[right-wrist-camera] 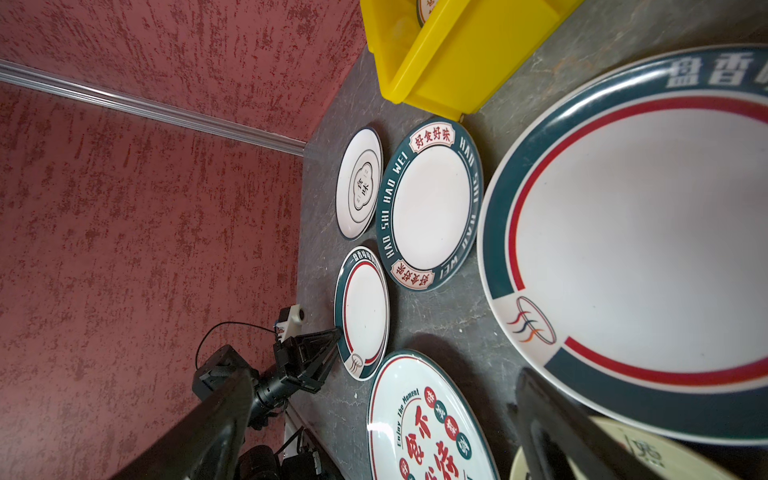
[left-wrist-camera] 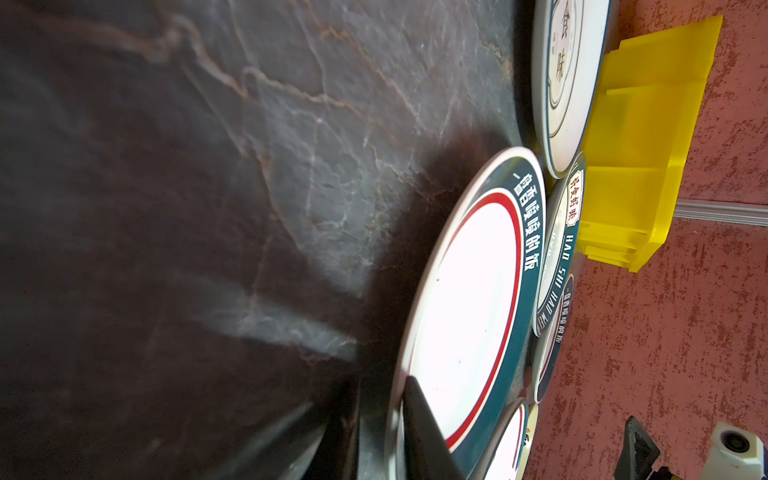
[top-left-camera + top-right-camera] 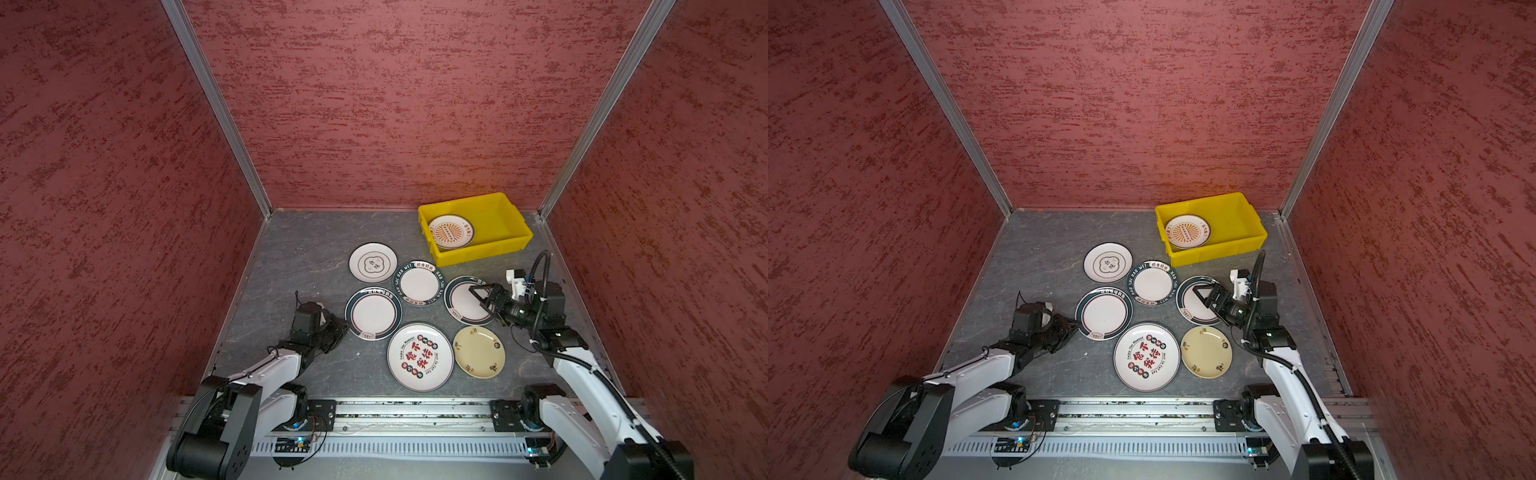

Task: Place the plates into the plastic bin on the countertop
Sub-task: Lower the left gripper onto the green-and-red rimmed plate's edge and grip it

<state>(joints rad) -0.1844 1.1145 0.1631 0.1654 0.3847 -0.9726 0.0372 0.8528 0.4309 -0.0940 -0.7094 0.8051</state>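
Observation:
Several plates lie on the dark veined countertop [image 3: 299, 257]. My left gripper [image 3: 345, 326] [image 2: 380, 384] straddles the left rim of a white plate with a green and red rim [image 3: 373, 312] [image 2: 465, 291]. One of its fingers [image 2: 419, 419] lies on the plate and the other sits outside the rim, with the jaws narrow. My right gripper [image 3: 478, 298] [image 1: 380, 386] hangs open over a matching green-rimmed plate [image 3: 465, 301] [image 1: 631, 249]. The yellow plastic bin [image 3: 478, 253] [image 3: 1217, 251] stands at the back right and holds one plate with an orange sunburst print [image 3: 451, 232].
Around the two arms lie a white plate with a clover outline [image 3: 372, 262], a "HAO SHI HAO WEI" plate [image 3: 419, 282], a large plate with red characters [image 3: 419, 356] and a cream plate [image 3: 478, 352]. Red textured walls close in three sides.

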